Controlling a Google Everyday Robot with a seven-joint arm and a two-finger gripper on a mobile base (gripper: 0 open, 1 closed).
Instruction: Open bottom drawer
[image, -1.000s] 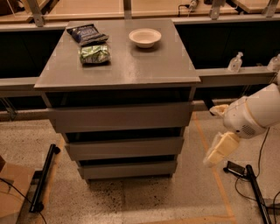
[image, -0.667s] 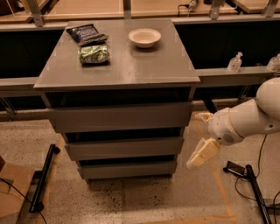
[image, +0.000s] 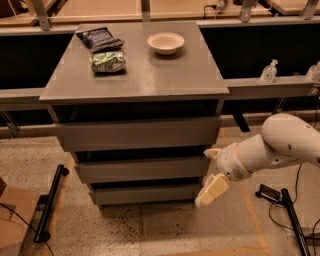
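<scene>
The bottom drawer (image: 145, 194) is the lowest and narrowest of three grey handle-less drawer fronts under the grey table top (image: 145, 80). It looks closed, with a dark gap above it. My gripper (image: 209, 174) is on the white arm coming in from the right. It sits at the right end of the drawers, level with the middle and bottom fronts. One cream finger (image: 213, 153) is beside the middle drawer's right edge. The other finger (image: 211, 191) hangs by the bottom drawer's right corner. The fingers stand apart and hold nothing.
On the table top are a white bowl (image: 165, 42), a dark chip bag (image: 98, 37) and a green bag (image: 108, 61). A black bar (image: 50, 202) and a cardboard box (image: 12, 220) lie on the floor at left. A black stand and cables (image: 285, 210) are at right.
My arm has swung left from the open floor to the right side of the drawers. The gripper is now at the right corner of the bottom drawer. The drawers have not moved.
</scene>
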